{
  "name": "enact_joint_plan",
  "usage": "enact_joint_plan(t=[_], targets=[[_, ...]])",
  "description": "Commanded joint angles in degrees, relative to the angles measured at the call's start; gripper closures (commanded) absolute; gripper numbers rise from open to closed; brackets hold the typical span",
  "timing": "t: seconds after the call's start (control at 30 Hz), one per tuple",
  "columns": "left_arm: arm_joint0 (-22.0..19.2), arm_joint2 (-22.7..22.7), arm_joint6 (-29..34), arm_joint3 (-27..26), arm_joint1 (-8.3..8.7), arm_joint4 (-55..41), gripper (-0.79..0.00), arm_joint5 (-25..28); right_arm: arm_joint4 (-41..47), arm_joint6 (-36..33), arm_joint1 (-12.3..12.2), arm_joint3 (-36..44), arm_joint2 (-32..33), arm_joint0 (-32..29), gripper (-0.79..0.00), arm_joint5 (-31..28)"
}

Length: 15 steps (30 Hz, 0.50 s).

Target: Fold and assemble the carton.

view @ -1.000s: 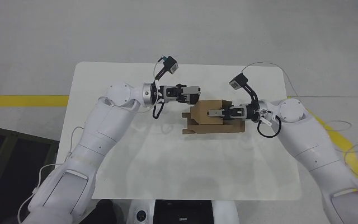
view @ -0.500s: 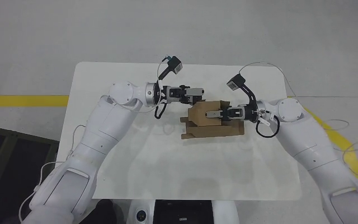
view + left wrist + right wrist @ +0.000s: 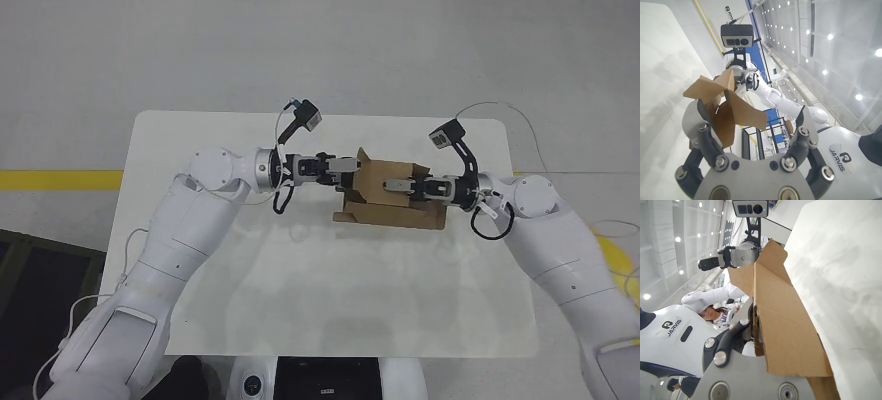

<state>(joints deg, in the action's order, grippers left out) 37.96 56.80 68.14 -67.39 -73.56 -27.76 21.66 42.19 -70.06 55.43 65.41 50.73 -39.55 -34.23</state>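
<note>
While the carton (image 3: pixel 385 197) is toward 1 o'clock from the middle of the desk (image 3: pixel 200 210), the right hand (image 3: pixel 392 186) is clamped on its wall from 3 o'clock. The left hand (image 3: pixel 350 166), fingers apart, is at its 10 o'clock flap.

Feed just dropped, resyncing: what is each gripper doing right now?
Left gripper: open around a carton flap.
Right gripper: shut on the carton.
</note>
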Motion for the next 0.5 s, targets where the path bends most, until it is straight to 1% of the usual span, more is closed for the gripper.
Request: enact_joint_plan(t=[0.0,0.47], targets=[[0.24,-0.3,0.13,-0.53,-0.05,-0.04,-0.785,-0.22,0.19,0.2,0.03,-0.1,0.29,-0.1,0.0,-0.21],[1.47,-3.54,1.64,-2.7,-0.88,-1.63,-0.785,-1.66,1.37,2.22,0.49,-3.41,3.09,-0.82,0.0,-2.22]])
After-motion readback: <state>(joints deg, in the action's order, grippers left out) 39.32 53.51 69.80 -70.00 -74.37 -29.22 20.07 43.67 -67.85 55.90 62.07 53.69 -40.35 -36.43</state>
